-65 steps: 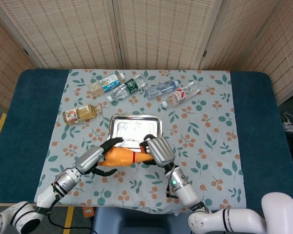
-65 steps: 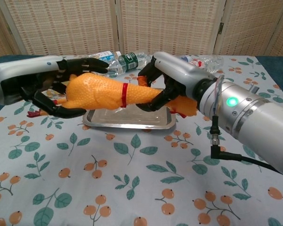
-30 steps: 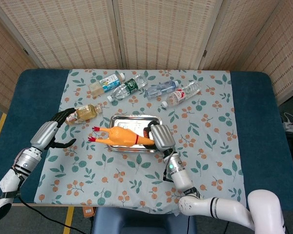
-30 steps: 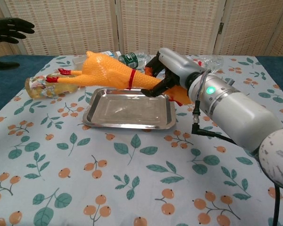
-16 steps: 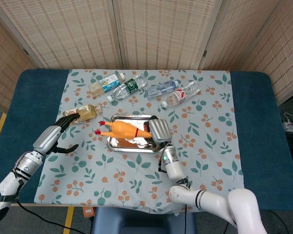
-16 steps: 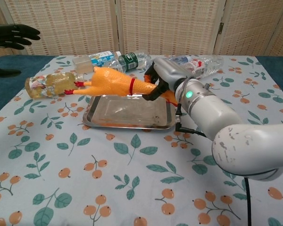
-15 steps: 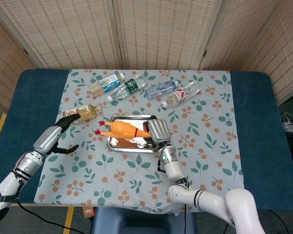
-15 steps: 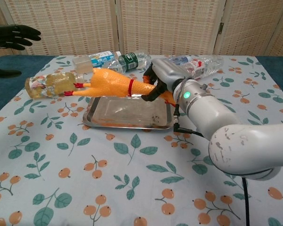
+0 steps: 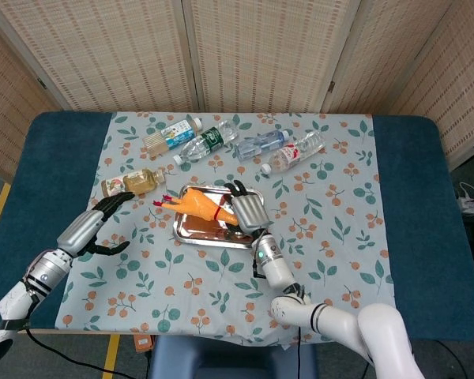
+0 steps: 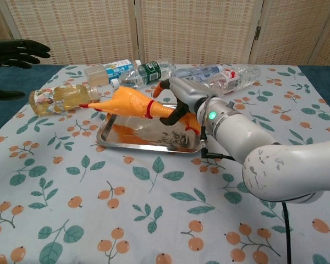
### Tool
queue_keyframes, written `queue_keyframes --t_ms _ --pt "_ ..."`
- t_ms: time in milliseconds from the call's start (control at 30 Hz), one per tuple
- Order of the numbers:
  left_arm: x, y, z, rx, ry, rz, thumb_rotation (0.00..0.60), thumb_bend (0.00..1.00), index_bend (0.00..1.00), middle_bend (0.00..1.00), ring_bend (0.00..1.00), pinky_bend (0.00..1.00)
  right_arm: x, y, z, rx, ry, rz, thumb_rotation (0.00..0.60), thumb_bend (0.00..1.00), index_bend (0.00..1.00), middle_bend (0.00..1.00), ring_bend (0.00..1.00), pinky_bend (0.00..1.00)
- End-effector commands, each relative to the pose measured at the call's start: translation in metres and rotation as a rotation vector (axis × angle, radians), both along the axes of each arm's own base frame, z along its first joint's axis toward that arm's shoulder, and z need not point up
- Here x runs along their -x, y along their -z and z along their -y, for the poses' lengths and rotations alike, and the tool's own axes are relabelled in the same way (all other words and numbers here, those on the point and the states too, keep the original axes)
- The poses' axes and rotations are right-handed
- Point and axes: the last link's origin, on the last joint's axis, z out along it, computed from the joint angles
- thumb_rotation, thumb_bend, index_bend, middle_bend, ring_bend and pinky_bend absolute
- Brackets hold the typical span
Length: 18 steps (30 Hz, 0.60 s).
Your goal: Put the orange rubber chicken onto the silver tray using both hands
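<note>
The orange rubber chicken [image 9: 200,204] [image 10: 129,103] hangs tilted over the silver tray [image 9: 209,242] [image 10: 148,147], its red-footed end raised past the tray's left rim. My right hand [image 9: 249,209] [image 10: 182,103] grips the chicken's lower right end just above the tray floor, fingers wrapped around it. My left hand [image 9: 95,223] [image 10: 16,48] is well off to the left, holding nothing, with its fingers spread. Orange reflections show on the tray's surface.
An amber bottle [image 9: 133,183] [image 10: 60,98] lies just left of the tray, close to the chicken's raised end. Several plastic bottles [image 9: 237,142] [image 10: 154,70] lie in a row behind the tray. A floral cloth [image 9: 332,229] covers the blue table.
The left hand let go of the chicken and drew away to the left. The right hand carried the chicken over the tray and lowered it, tilting its right end down.
</note>
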Motion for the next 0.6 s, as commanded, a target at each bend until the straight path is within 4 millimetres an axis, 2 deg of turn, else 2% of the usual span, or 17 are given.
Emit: queue_keyframes --t_ms 33,233,333,600 --pt "-0.001 0.001 0.001 0.000 0.002 0.001 0.600 0.32 0.00 0.00 0.00 0.02 0.003 -0.003 0.002 -0.008 0.007 -0.018 0.600 0.26 0.08 0.00 0.00 0.25" --pt "-0.003 0.004 0.002 0.006 0.004 -0.010 0.600 0.32 0.00 0.00 0.00 0.02 0.008 -0.013 0.002 -0.018 -0.015 -0.058 0.600 0.22 0.00 0.00 0.00 0.18" --pt "-0.004 0.005 0.001 0.009 0.000 -0.008 0.600 0.32 0.00 0.00 0.00 0.02 0.012 -0.019 0.001 -0.044 -0.018 -0.079 0.600 0.19 0.00 0.00 0.00 0.11" --pt "-0.006 0.004 0.002 0.000 0.002 -0.009 0.600 0.32 0.00 0.00 0.00 0.02 0.012 -0.039 -0.007 -0.071 -0.037 -0.048 0.600 0.14 0.00 0.00 0.00 0.05"
